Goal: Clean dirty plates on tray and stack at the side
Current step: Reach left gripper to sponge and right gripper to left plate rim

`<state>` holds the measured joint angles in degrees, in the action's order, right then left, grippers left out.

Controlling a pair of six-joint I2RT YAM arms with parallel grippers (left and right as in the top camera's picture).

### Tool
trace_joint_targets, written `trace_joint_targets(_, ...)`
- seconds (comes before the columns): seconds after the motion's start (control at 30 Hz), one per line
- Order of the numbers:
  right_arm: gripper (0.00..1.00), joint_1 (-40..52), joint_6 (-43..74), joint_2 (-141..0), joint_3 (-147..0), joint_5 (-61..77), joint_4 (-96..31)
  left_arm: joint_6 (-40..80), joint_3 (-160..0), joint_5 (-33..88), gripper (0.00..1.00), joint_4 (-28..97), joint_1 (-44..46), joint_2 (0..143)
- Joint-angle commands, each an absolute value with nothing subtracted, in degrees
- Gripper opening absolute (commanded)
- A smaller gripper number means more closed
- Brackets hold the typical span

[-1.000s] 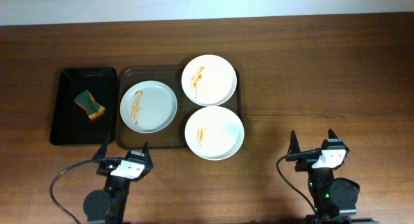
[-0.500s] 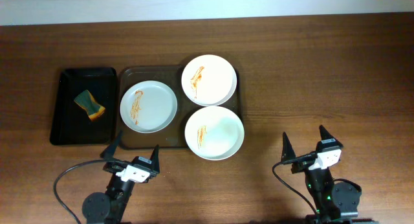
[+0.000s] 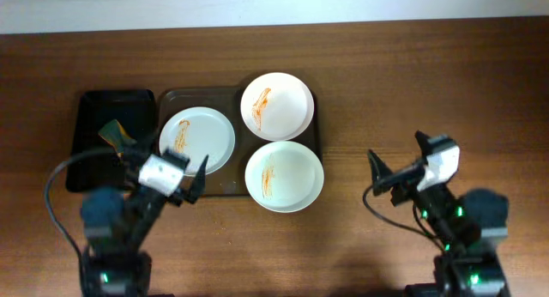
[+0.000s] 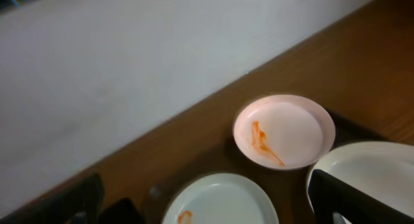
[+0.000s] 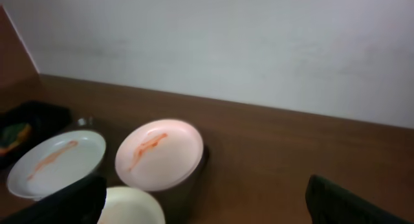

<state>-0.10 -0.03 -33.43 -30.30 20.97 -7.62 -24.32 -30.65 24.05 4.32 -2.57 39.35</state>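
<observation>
- Fingers spread wide and empty on the left gripper (image 3: 165,153), which hovers over the near-left edge of the brown tray (image 3: 168,98), close to the sponge (image 3: 111,132), probably the tool it needs.
- Three white plates (image 3: 276,106) lie on the tray, each streaked orange and none stacked.
- The right gripper (image 3: 396,148) is also spread wide and empty, over bare table.

Overhead: straight down, whole surface (image 3: 429,82). Wrist views: low, oblique, toward wall (image 4: 129,62); all three share far plate (image 3: 276,106).

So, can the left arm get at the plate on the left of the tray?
Probably yes: the left gripper hangs open beside that plate, and nothing lies over it or between them.
</observation>
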Motion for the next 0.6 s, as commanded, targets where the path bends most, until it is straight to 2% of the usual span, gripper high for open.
trace_joint_targets(0.0,0.99,-0.38,0.21,-43.53,-41.21,24.01,-13.30,-23.81,-43.07,26.96,0.99,10.85,-2.39,51.03)
trace_joint_targets(0.2,0.99,-0.38,0.21,-62.92,-65.30,24.01,-37.93,-23.81,-70.43,27.29,0.99,36.93,-2.39,74.32)
trace_joint_targets(0.27,0.98,-0.40,0.21,-70.22,-73.78,26.26,-45.91,-23.81,-78.54,32.18,0.99,44.58,-2.39,81.14)
trace_joint_targets(0.37,0.98,-0.38,0.99,-74.52,-75.24,26.83,-43.94,-23.83,-79.83,37.76,0.99,43.38,-2.39,83.72)
trace_joint_targets(0.47,0.98,0.10,6.59,-79.66,-75.24,32.32,-39.44,-23.81,-79.83,37.80,0.99,43.07,-2.39,84.01)
trace_joint_targets(0.57,0.98,4.62,13.82,-85.30,-75.26,32.32,-35.18,-23.81,-79.83,38.54,0.99,43.53,-2.39,83.99)
